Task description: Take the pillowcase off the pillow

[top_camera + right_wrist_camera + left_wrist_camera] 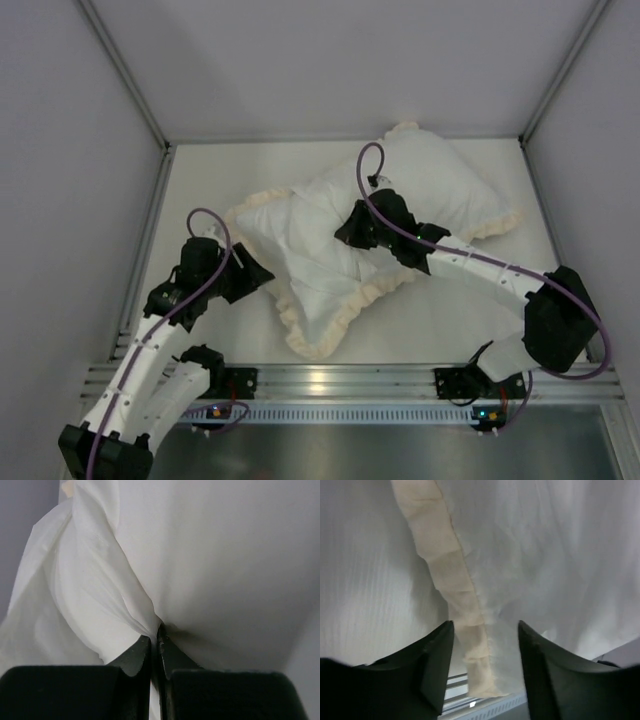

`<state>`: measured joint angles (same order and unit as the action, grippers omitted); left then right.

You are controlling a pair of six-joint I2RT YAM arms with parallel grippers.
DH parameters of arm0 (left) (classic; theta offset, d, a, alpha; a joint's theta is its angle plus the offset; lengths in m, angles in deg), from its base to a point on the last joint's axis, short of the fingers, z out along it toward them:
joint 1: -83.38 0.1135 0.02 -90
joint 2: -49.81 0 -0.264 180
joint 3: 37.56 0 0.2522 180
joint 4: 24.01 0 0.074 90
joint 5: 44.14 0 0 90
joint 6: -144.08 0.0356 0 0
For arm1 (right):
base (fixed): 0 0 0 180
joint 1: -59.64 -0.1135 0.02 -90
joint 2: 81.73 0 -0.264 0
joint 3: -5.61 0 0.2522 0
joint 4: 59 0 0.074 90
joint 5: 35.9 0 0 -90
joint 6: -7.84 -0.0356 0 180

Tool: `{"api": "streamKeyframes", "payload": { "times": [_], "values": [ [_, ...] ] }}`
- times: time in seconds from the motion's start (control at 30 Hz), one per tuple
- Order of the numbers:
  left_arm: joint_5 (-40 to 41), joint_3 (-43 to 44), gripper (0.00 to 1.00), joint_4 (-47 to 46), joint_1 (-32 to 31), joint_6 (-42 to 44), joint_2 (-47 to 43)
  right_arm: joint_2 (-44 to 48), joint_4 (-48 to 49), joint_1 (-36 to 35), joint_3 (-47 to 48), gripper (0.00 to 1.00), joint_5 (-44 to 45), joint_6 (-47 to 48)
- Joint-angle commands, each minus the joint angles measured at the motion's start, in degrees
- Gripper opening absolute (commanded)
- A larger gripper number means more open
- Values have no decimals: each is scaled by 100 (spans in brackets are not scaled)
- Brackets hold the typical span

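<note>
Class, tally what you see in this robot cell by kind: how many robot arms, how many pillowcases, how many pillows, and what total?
Robot arms: 2 (left arm, right arm)
Frilled pillowcase: 1
Plain white pillow: 1, mostly wrapped in the cover
Total: 4

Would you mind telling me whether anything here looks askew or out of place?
The pillowcase lies askew and rumpled on the table, creased where the shut right gripper pinches it; the left gripper stands open astride its frill. Nothing looks torn.
</note>
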<state>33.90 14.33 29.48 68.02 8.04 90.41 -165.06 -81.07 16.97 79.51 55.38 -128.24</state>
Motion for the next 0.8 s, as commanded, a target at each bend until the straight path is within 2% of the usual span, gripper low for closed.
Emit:
{"api": "streamKeyframes", "payload": {
  "times": [0.0, 0.03, 0.13, 0.27, 0.37, 0.5, 0.6, 0.73, 0.77],
  "values": [
    [-288, 229, 64, -158, 33, 174, 254, 89, 383, -179, -221, 0, 768, 144],
    [-367, 334, 89, -158, 33, 296, 351, 63, 453, -354, -326, 0, 830, 126],
    [-1052, 520, 96, -158, 24, 219, 493, -139, 454, -609, -345, 0, 1050, 117],
    [-1510, 537, 99, -149, -3, 25, -192, -377, 436, -838, -248, 0, 1199, 126],
    [-1563, 844, 99, -149, -11, -150, -255, -430, 445, -1023, -283, 0, 1391, 65],
    [-1388, 1082, 99, -158, -99, -309, 158, -438, 454, -1164, -362, 0, 1507, -32],
    [-800, 1389, 99, -158, -353, -476, 465, -421, 401, -1260, -345, 0, 1551, -23],
    [-272, 1706, 99, -149, -1011, -441, 1561, -307, 357, -1305, -345, 0, 1656, -23],
    [86, 1785, 99, -149, -1144, -441, 1713, -281, 340, -1313, -336, 0, 1717, -23]
  ]
}}
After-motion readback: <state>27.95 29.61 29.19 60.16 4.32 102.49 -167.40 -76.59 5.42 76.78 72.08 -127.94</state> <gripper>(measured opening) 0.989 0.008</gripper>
